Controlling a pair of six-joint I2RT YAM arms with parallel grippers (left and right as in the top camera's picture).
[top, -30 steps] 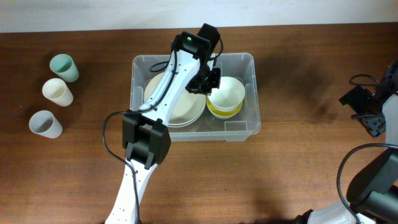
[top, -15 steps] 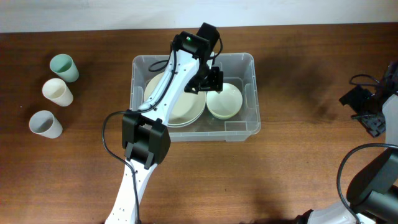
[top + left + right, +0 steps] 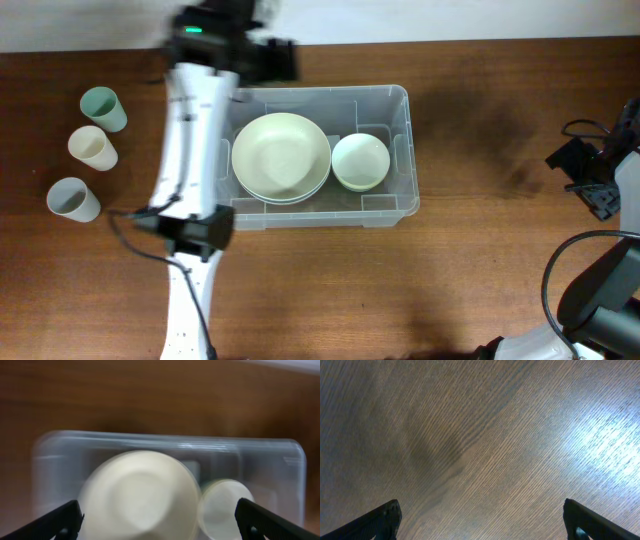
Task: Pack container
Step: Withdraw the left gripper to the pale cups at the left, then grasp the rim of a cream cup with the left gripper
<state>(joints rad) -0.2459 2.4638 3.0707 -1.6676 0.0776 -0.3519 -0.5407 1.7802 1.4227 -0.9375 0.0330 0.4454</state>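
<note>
On the wooden table [image 3: 480,270], the container [image 3: 345,93] holds bowls [image 3: 280,155]; left fingers [image 3: 62,522] and right fingers [image 3: 382,519] gape empty.

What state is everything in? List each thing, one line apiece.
container: open-topped, bowls inside.
large bowl: upright, empty, stacked on another dish, container's left part.
small bowl: upright, empty, container's right part.
green cup: upright on the table, outside the container.
cream cup: same.
grey cup: same.
left gripper: open, empty.
right gripper: open, empty.
</note>
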